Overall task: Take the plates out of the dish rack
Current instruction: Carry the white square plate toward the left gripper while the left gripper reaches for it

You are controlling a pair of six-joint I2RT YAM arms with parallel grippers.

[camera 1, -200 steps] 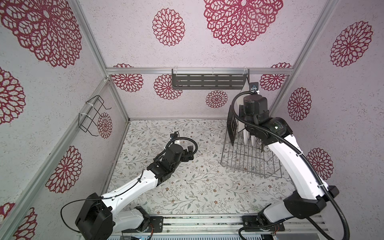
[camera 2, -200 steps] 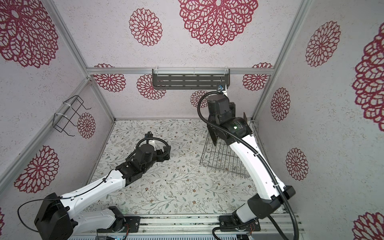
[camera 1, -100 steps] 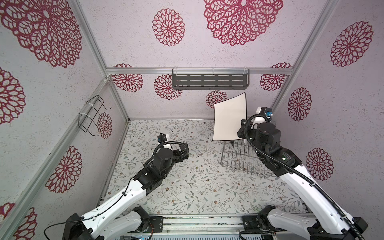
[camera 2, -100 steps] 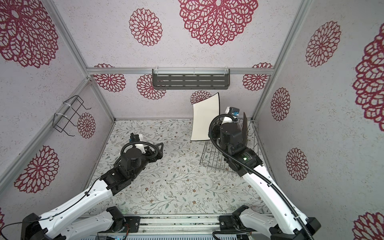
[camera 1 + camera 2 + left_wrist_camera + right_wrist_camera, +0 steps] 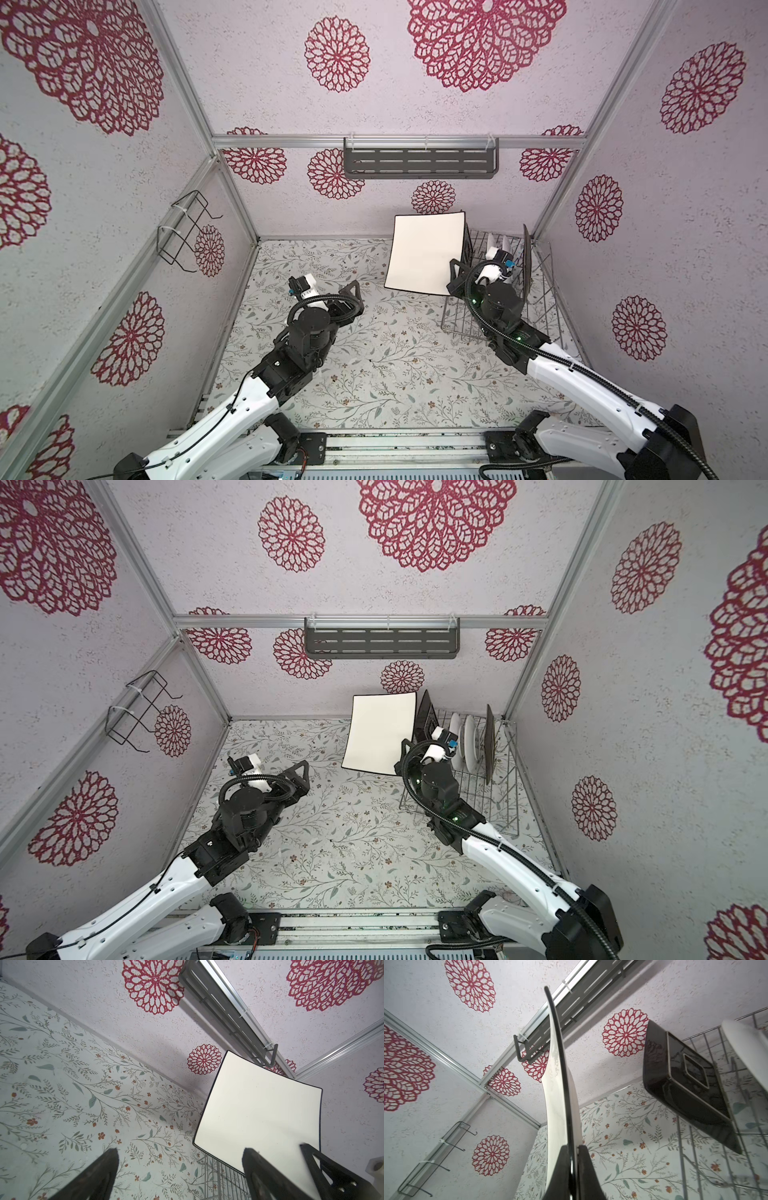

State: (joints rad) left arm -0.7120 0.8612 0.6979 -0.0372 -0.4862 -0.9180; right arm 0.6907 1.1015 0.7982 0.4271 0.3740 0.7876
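Beside the rack (image 5: 545, 291), right claw (image 5: 573, 1159) grips plate (image 5: 426, 253) (white, square).

Enclosure: pale, rough-textured walls (image 5: 257, 95) printed with red flower medallions (image 5: 337, 54). Aluminium bars (image 5: 291, 142) run along the corners and across the back wall. Dark grey slotted shelf (image 5: 419, 164) hangs from the back bar. Black wire bracket (image 5: 185, 232) tied to the left wall's bar. Floor (image 5: 395, 365): pale sheet, leaf-and-flower print. Lighting even.
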